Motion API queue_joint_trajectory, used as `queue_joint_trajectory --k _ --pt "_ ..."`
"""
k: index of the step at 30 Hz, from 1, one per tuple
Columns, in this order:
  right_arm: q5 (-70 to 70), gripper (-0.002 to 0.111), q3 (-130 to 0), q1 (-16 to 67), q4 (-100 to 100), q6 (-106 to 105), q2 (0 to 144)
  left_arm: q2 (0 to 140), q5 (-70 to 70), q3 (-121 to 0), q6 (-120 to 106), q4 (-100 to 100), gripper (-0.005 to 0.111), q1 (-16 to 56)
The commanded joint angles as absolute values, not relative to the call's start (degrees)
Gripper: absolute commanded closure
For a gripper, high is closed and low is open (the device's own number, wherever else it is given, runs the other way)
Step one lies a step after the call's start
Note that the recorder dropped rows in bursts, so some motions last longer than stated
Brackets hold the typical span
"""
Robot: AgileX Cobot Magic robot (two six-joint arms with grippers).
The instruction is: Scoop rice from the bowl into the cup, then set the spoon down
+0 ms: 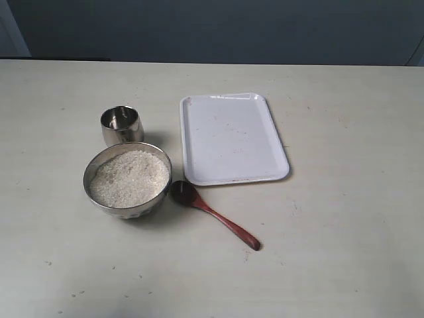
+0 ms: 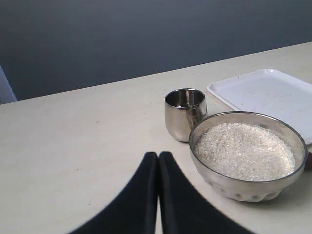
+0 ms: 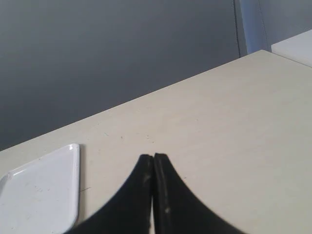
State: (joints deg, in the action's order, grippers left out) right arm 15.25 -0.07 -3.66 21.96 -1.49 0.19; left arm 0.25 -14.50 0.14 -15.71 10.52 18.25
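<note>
The steel bowl (image 1: 106, 197) sits left of centre, filled with a heap of white rice (image 1: 130, 177). Just behind it stands the small steel cup (image 1: 121, 125), with no rice showing in it. The wooden spoon (image 1: 215, 214) lies on the table to the right of the bowl, its dark scoop close to the bowl's side. In the left wrist view my left gripper (image 2: 158, 155) is shut with nothing in it, a short way from the bowl (image 2: 243, 187), the rice (image 2: 246, 151) and the cup (image 2: 184, 113). My right gripper (image 3: 153, 156) is shut and holds nothing, over bare table. Neither gripper shows in the exterior view.
A white rectangular tray (image 1: 233, 138) lies right of the cup and behind the spoon; its rim (image 2: 229, 100) shows in the left wrist view and its corner (image 3: 44, 195) in the right wrist view. A grey wall runs behind the table's far edge.
</note>
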Motion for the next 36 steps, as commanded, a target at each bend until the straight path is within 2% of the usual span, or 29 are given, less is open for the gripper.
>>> queue_joint_trajectory --k 1,10,18,22,26,33,36 --pt "14.7 0.108 0.0 -4.0 21.2 -1.7 0.0 0.0 -13.7 0.0 -15.6 10.4 0.106 18.4" --pt "14.0 0.108 0.0 -4.0 20.2 -1.8 0.0 0.0 -13.7 0.0 -15.6 10.4 0.106 18.4" --pt "7.3 0.108 0.0 -4.0 28.8 -1.4 0.0 0.0 -13.7 0.0 -15.6 10.4 0.106 18.4" --pt "-2.6 0.108 0.0 -4.0 52.0 5.0 0.0 0.0 -13.7 0.0 -15.6 10.4 0.106 18.4" --pt "-7.3 0.108 0.0 -4.0 60.3 5.0 0.0 0.0 -13.7 0.0 -15.6 10.4 0.106 18.4" --pt "-5.4 0.108 -1.0 -4.0 59.8 17.2 0.0 0.0 -13.7 0.0 -15.6 10.4 0.106 18.4" --pt "0.0 0.108 -7.7 -4.0 44.5 11.8 0.0 0.0 -13.7 0.0 -15.6 10.4 0.106 18.4"
